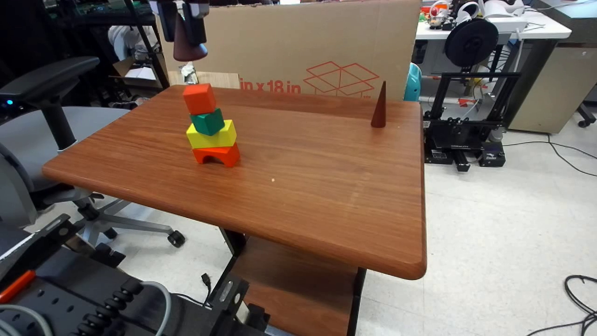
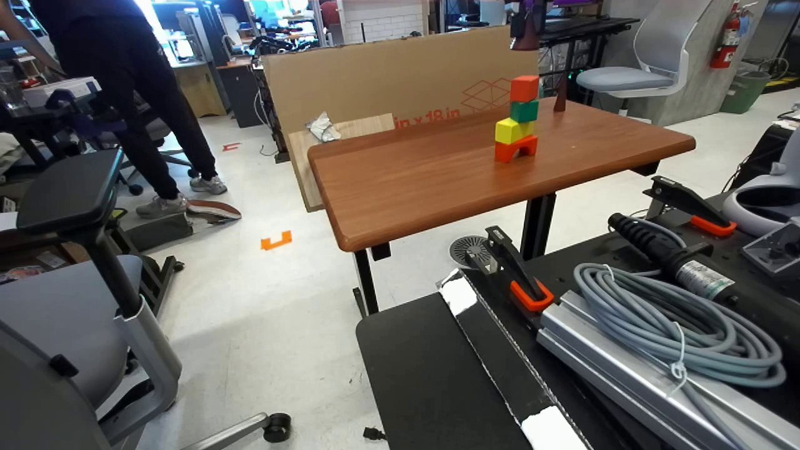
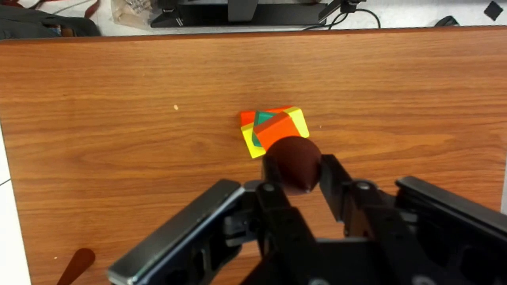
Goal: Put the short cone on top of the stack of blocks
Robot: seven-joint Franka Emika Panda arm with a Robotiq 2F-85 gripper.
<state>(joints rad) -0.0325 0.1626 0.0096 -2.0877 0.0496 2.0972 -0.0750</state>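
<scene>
The short cone (image 1: 189, 47), dark reddish-brown with its base down, is held between the fingertips of my gripper (image 1: 185, 32). The cone (image 2: 526, 40) is high above the table and apart from the stack. The stack of blocks (image 1: 212, 135) stands upright: an orange-red arch, then a yellow block, a green block, and an orange block (image 2: 524, 88) on top. In the wrist view the gripper (image 3: 298, 162) is shut on the short cone (image 3: 297, 156), whose base covers the near edge of the top orange block (image 3: 276, 130). The gripper shows only partly in both exterior views.
A taller, slimmer dark brown cone (image 1: 380, 109) stands on the wooden table (image 1: 317, 186); it also shows in the wrist view (image 3: 78, 264). A large cardboard sheet (image 1: 298, 46) stands behind the table. A grey chair (image 1: 88, 121) is beside it.
</scene>
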